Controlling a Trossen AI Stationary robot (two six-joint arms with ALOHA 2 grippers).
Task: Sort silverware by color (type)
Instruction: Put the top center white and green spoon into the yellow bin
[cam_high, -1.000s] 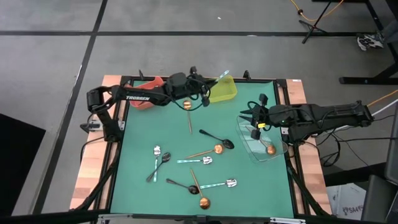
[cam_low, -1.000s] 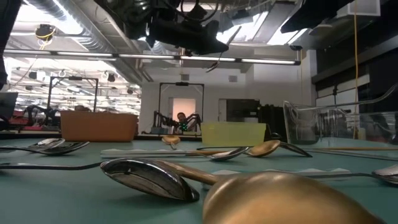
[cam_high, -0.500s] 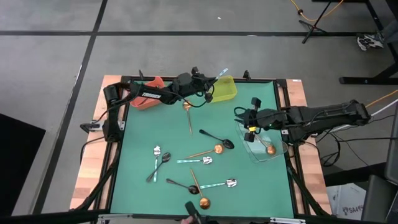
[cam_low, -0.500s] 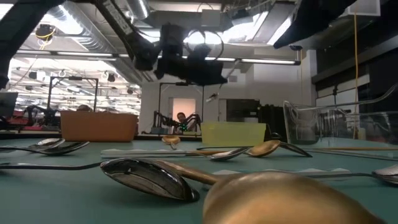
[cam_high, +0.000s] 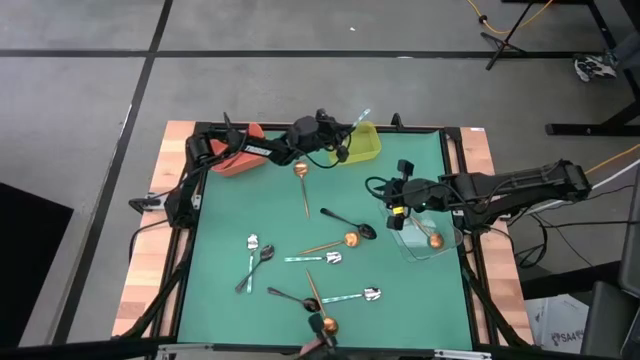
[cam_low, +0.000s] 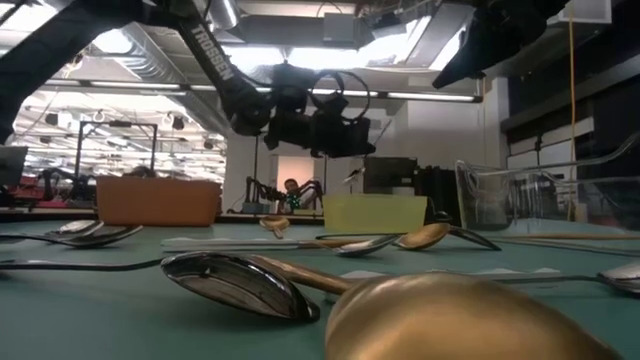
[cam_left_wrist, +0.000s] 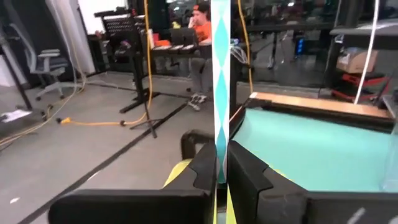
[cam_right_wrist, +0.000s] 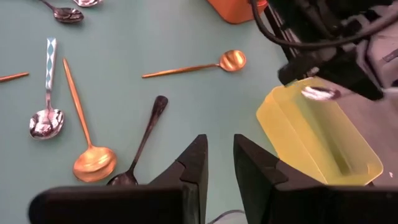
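My left gripper (cam_high: 342, 151) hangs over the far left corner of the yellow-green bin (cam_high: 362, 146), shut on a silver spoon with a teal-patterned handle (cam_high: 359, 119). My right gripper (cam_high: 393, 207) hovers open above the mat by the clear bin's left wall (cam_high: 392, 222), touching nothing. One copper spoon (cam_high: 435, 240) lies in the clear bin. Several spoons lie flat on the green mat: copper (cam_high: 303, 181), black (cam_high: 350, 221), silver (cam_high: 316, 258). In the right wrist view a black spoon (cam_right_wrist: 144, 138) lies just past the right fingers. My left gripper pinches the silver spoon's patterned handle (cam_left_wrist: 221, 134) between its two fingers. The handle runs along the fingers and sticks out well past their tips. The spoon is lifted clear; its bowl (cam_right_wrist: 319, 93) shows by the gripper above the yellow-green bin.
The red bin (cam_high: 238, 160) sits at the far left, the yellow-green one beside it, the clear one at the right edge. Spoons are scattered over the mat's middle and near part. A large copper bowl (cam_low: 470, 320) fills the low view's foreground. A person sits beyond the table.
My left gripper has carried the silver spoon toward the table's right and down, ending over the yellow-green bin. My right gripper has moved from above the clear bin toward the table's left, out over the mat.
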